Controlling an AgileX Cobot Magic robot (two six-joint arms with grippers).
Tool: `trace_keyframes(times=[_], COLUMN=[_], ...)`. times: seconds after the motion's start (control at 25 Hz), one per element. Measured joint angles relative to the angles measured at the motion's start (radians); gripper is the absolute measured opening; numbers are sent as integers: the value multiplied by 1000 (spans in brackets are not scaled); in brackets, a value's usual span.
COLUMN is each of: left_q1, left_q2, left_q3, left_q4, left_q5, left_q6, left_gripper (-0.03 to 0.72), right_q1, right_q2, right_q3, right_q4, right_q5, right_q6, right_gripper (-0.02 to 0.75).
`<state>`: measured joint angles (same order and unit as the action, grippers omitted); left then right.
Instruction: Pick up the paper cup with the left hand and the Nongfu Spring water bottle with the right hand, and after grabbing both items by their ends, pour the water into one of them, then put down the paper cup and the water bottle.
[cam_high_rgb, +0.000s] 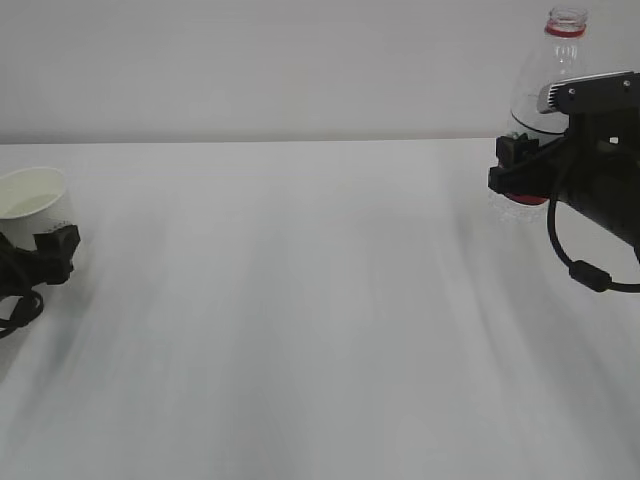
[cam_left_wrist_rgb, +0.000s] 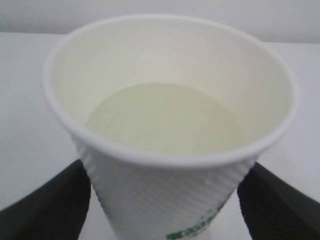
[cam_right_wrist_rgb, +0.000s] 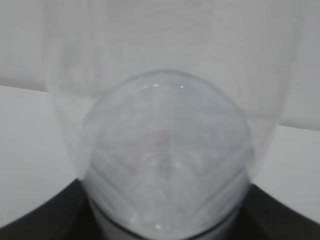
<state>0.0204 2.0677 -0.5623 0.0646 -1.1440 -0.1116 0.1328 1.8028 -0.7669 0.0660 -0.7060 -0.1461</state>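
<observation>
Currently paper cup (cam_left_wrist_rgb: 170, 125) upright between the jaws of the left hand (cam_high_rgb: 45, 255), a black finger (cam_left_wrist_rgb: 45, 207) on each side of its lower wall; contact not clear, jaws spread wide, cannot tell whether gripping or released. Water (cam_left_wrist_rgb: 162, 117) inside the cup, pale and level. Nongfu Spring water bottle (cam_high_rgb: 545, 70) upright between the jaws of the right hand (cam_high_rgb: 520, 165), neck open, jaws clamped around its lower body. Both at far edges of the white table (cam_high_rgb: 300, 300), well apart.
</observation>
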Motion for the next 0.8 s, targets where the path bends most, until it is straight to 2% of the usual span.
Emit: trace_keyframes(times=[0.28, 0.8], left_q1=[0, 0], left_q2=[-19, -64], left_q3=[10, 145], left_q4=[-4, -12], left_q5=[0, 0], left_q6=[0, 2], left_gripper=[679, 675], right_q1=[0, 0], right_q2=[0, 0], right_q3=[0, 0], right_q4=[-1, -2], right_q5=[-2, -8], right_q6=[0, 0], right_gripper=[510, 514])
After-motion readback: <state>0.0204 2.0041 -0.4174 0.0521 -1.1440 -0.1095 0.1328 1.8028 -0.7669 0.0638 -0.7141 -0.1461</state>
